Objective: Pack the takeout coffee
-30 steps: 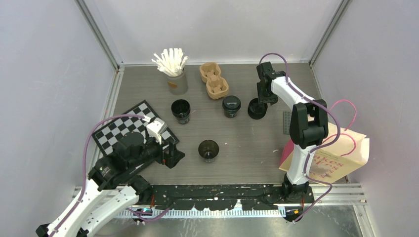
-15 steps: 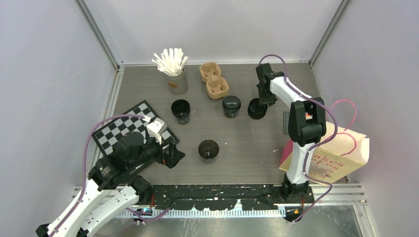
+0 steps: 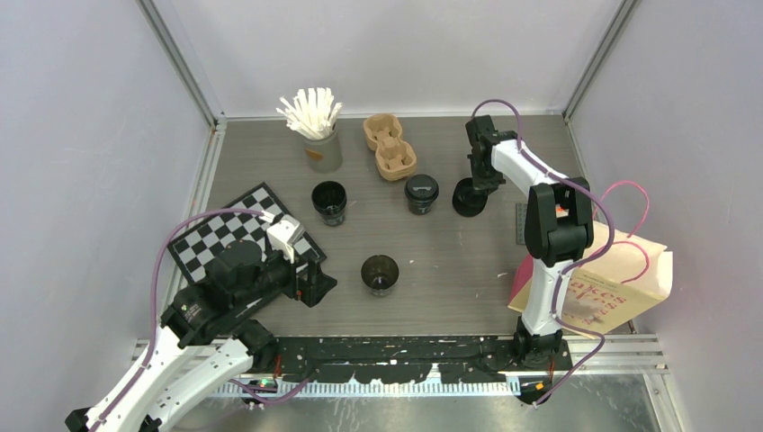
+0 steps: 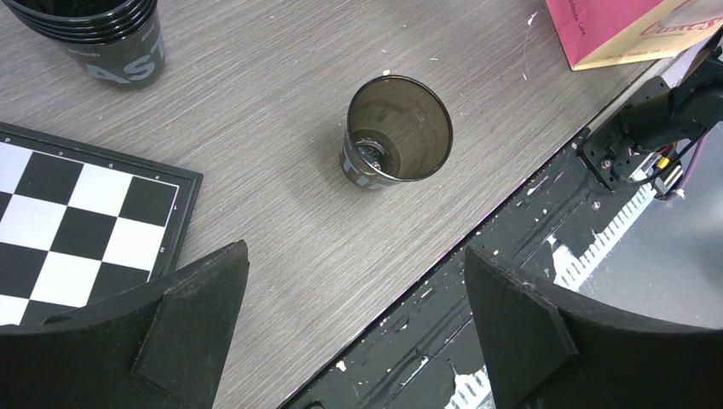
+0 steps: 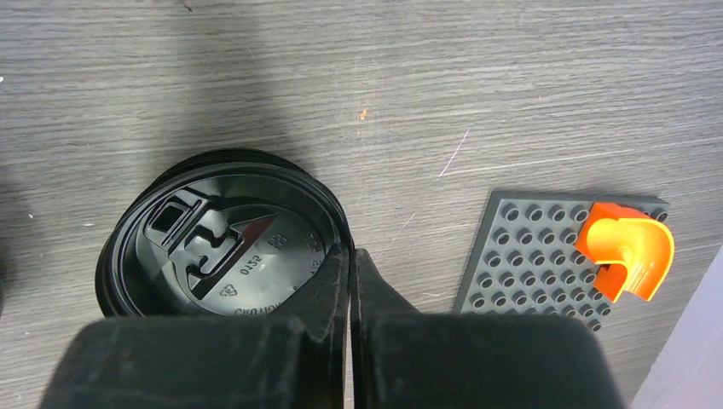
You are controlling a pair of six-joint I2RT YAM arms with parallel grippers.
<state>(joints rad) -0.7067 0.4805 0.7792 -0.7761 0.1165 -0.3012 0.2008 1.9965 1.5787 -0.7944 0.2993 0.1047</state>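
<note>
Round black plastic lid (image 5: 213,247) lies on the grey wood-grain table (image 5: 511,85) at the far right; my right claw (image 5: 350,252) is pinched tight on its rim. My left claw (image 4: 354,256) gapes wide and holds nothing. I read pale "AST" on the stacked dark plastic cups (image 4: 102,51).

The right gripper (image 5: 349,254), closed on the rim of a black lid (image 5: 222,247), hides the lid's near edge in the wrist view. Seen from the left wrist, the stack of cups (image 4: 102,38) is cut off by the top edge, its lettering only partly legible, as is the paper bag (image 4: 627,25). The left gripper (image 4: 354,264) covers the near corner of the checkerboard (image 4: 77,196).
</note>
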